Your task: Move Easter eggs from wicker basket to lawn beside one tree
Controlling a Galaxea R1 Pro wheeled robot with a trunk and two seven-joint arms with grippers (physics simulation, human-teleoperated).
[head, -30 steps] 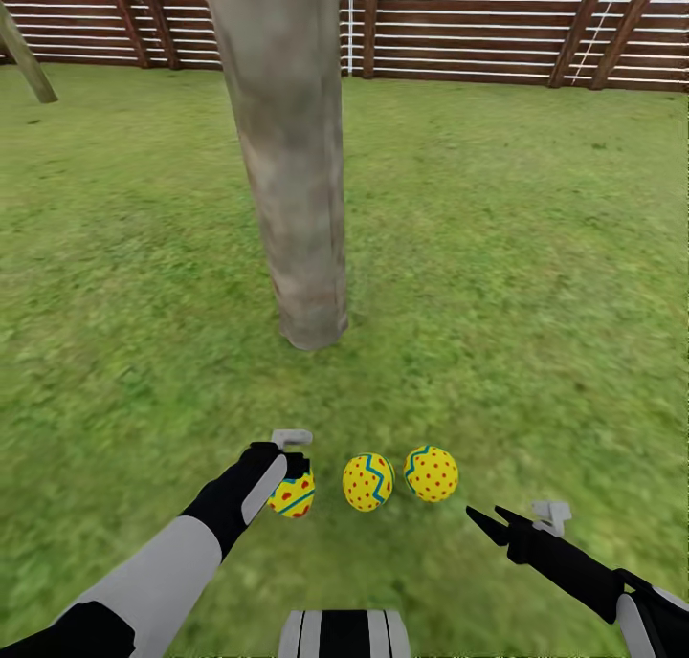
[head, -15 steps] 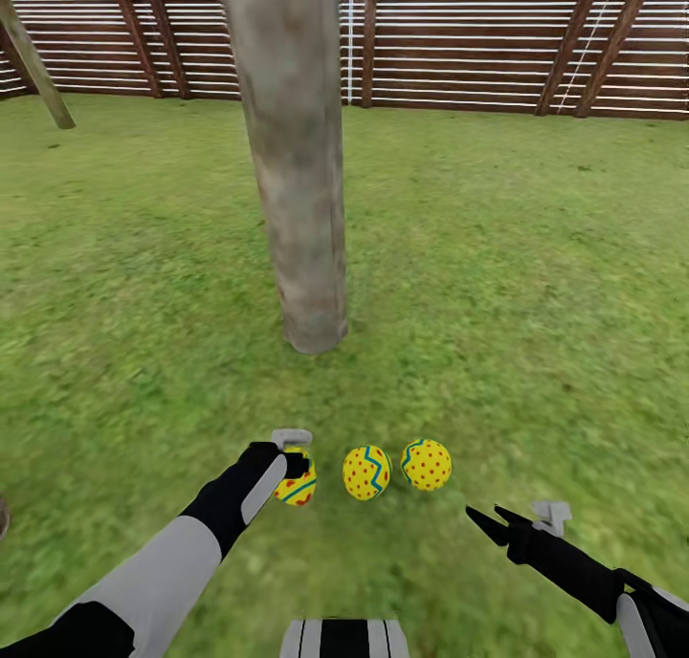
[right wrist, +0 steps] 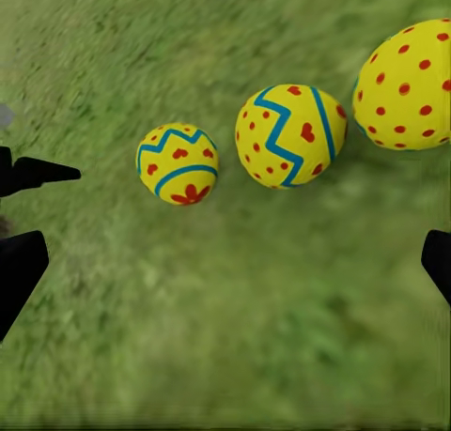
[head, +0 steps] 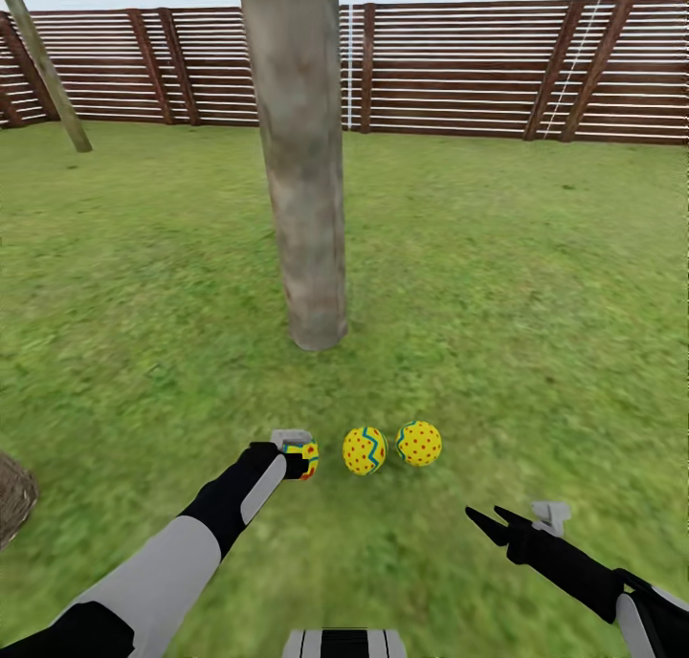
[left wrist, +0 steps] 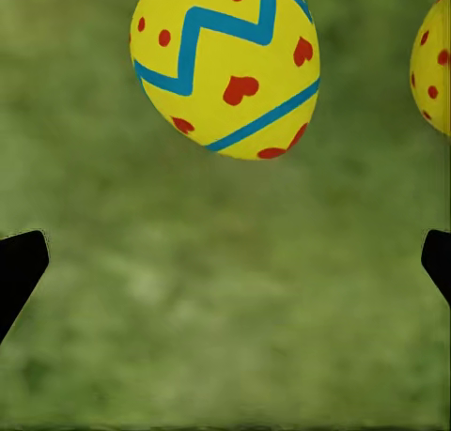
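Three eggs lie in a row on the lawn [head: 536, 285], a little in front of the tree [head: 304, 180]: left egg [head: 308, 461], middle egg [head: 365, 450], right egg [head: 419, 443]. The left gripper [head: 297, 452] sits right by the left egg, jaws spread wide with nothing between them. The right gripper [head: 483, 524] hovers near the right egg, jaws wide apart, holding nothing. The basket [head: 11, 495] peeks in at far left, well apart from the eggs.

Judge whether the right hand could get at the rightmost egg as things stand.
Probably yes. The right hand is open and holds nothing, and the rightmost egg lies on open lawn ahead of it with only grass between. The middle egg sits close beside it.
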